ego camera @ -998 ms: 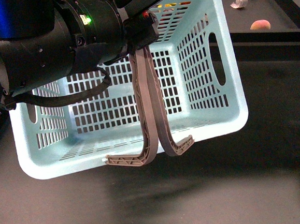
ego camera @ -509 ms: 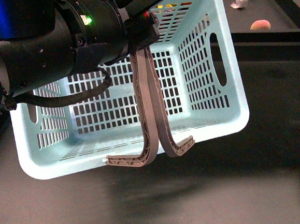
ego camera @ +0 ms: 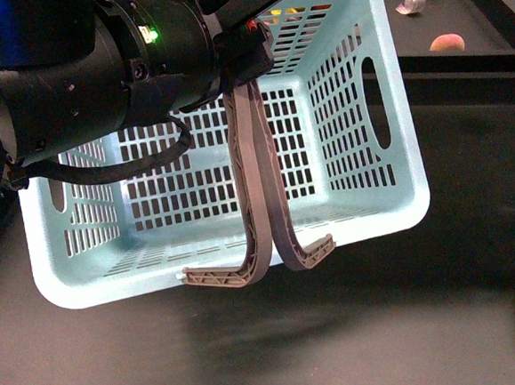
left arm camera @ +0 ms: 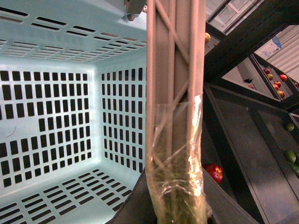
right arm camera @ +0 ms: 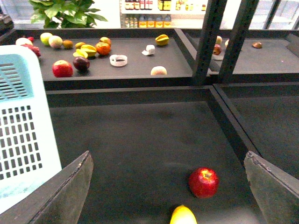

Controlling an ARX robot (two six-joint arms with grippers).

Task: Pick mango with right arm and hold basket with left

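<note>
Over the last second almost nothing but the right tool is moving. The basket (ego camera: 361, 149) is sagging only a hair lower in the front view, and the left tool (ego camera: 243, 53) is staying clenched on the basket's rim, the tool's 2 brown-grey fingers pressed together across the open mouth. The basket is hanging clear above the dark table (ego camera: 386, 352), tipped so its slotted floor is facing the camera, and it is looking empty. So the holding half of the job is looking settled, while the picking half is not yet done. The right tool (right arm camera: 168, 158) is staying released, its 2 fingers (right arm camera: 70, 186) spread wide with nothing between them. The mango (right arm camera: 183, 215) is lying on the table close in front of that tool, roughly in line with the gap. It is sitting near a red apple (right arm camera: 203, 182) and well apart from the basket. In the front view only a yellow sliver of it is showing at the right edge. In my judgement the right arm is needing to drop and close on the mango without nudging the apple.
</note>
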